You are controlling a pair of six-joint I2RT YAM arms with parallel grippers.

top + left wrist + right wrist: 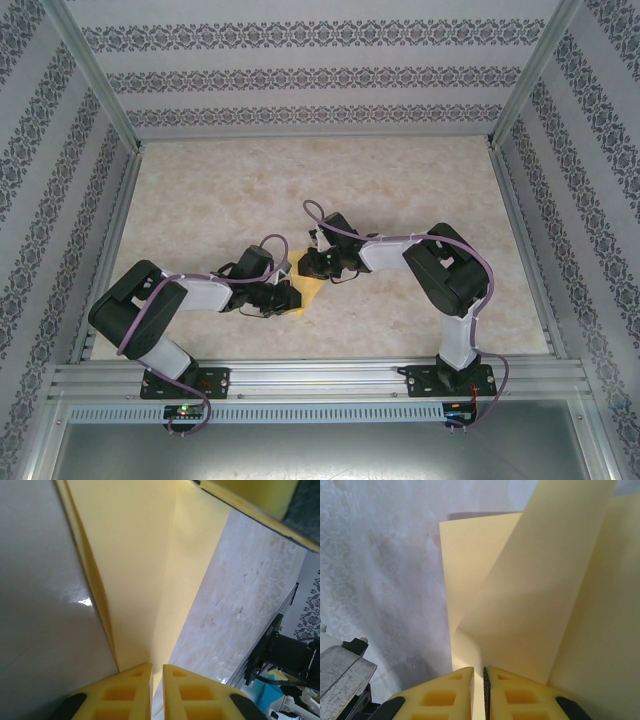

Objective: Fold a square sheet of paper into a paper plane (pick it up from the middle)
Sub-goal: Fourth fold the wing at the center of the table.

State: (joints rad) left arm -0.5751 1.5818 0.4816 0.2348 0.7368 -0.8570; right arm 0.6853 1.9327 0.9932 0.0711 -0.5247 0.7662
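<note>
Paper: The sheet of paper (308,290) is seen near the middle of the table (400,190), between the two grippers. It is bent into flaps and is not yet shaped like a plane.
Left gripper: The jaws of the left gripper (157,667) are almost together, and nothing is pinched between them yet.
Right gripper: The jaws of the right gripper (480,670) are almost together too, and no flap is pinched there yet.
Step in hand: A fold is probably to be made once the paper is held at two spots.
How it is done well: Both pinches should be held firm. The flap should be laid edge on edge, then pressed flat along the crease.
What could go wrong: The paper could be torn or crumpled if the grippers are pulled apart.
</note>
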